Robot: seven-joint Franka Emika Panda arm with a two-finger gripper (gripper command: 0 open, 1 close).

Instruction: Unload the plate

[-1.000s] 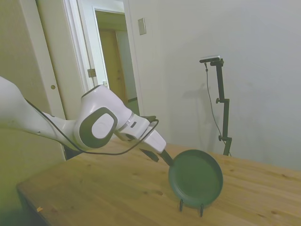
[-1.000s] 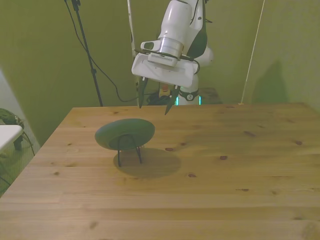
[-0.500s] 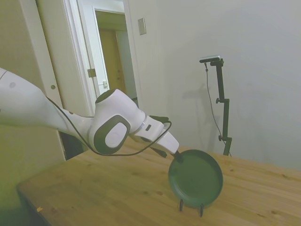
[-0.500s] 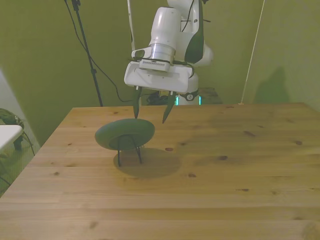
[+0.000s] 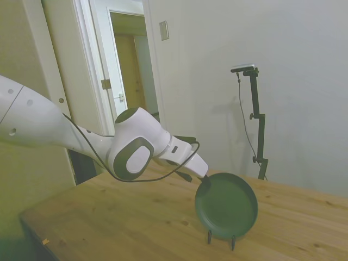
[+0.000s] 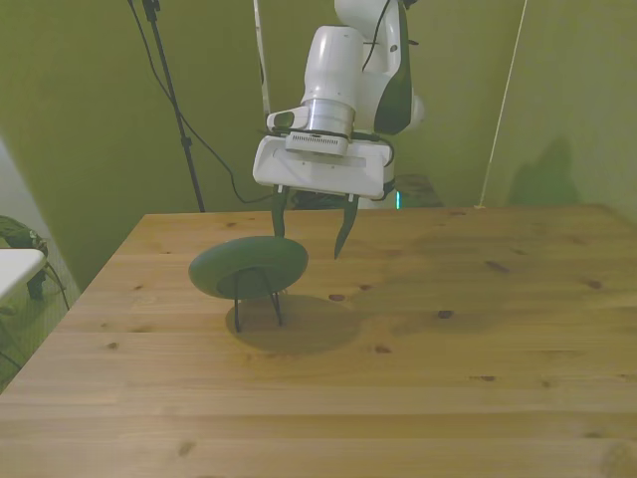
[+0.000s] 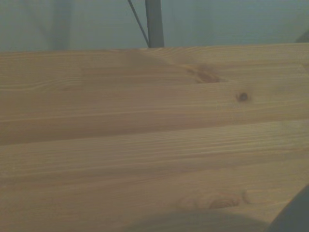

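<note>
The plate point(image 6: 249, 266) is dark green and round, and it leans upright in a thin black wire stand point(image 6: 257, 302) on the wooden table point(image 6: 448, 378). In the side view the plate point(image 5: 226, 205) shows its face, with the stand's feet point(image 5: 232, 242) under it. My gripper point(image 6: 311, 229) is open and empty, hanging just behind the plate's upper rim. One fingertip point(image 6: 279, 221) is behind the rim; the other is past the rim toward the front view's right. In the side view the gripper point(image 5: 202, 181) meets the plate's upper left edge. A dark corner, probably the plate point(image 7: 295, 217), shows in the wrist view.
Bare wood point(image 7: 145, 135) fills the wrist view. Off the table at the front view's left edge stands a white object point(image 6: 15, 264). An open doorway point(image 5: 128, 65) lies behind the arm in the side view.
The gripper came down and forward to the plate's upper rim, then shifted slightly toward the front view's right. It stayed open. The plate has not moved.
</note>
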